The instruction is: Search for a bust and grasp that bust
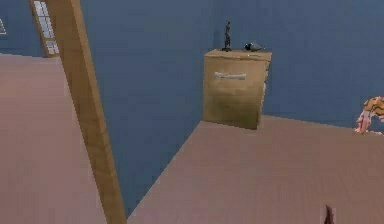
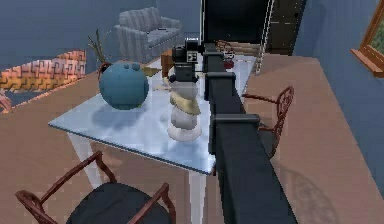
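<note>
1. Bust, pale cream (image 2: 183, 108), stands on the glass-topped white bench (image 2: 90, 125) beside a round blue ball (image 2: 124, 85).
2. Dark tool (image 2: 182, 50) is near it; whether it holds anything cannot be told.
3. Tan wooden cabinet (image 1: 236, 88) stands against a blue wall (image 1: 150, 70).

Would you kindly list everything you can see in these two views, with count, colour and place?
cabinet: one, light wood, against the blue wall in the forward view
statuette: one, dark and slender, on the cabinet's top
table: one, pale top, middle of the arm side view
round thing: one, blue, on the table
pale stacked figure: one, whitish, on the table next to the arm; perhaps the bust
chairs: two, dark wood, at the table's near and right sides
armchair: one, grey striped, beyond the table
sofa: one, orange patterned, arm side view's left
arm: one, dark bar, over the table
pincer: one, dark, at the arm's far end; cannot tell whether it holds anything
</note>
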You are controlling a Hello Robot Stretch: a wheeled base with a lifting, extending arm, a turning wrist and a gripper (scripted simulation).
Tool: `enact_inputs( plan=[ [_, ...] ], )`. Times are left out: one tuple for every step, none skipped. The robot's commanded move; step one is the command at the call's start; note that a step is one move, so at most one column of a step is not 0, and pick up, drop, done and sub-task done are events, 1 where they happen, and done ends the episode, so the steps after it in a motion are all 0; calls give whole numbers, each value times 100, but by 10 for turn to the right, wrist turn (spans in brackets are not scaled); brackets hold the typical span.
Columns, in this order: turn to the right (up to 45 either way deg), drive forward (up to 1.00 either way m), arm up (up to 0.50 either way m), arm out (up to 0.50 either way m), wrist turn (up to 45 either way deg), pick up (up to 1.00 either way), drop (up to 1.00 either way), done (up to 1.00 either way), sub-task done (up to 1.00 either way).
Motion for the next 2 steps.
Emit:
enact_inputs(
  plan=[
    [0, 0, 0, 0, 0, 100, 0, 0, 0],
    [0, 0, 0, 0, 0, 0, 0, 100, 0]
  ],
)
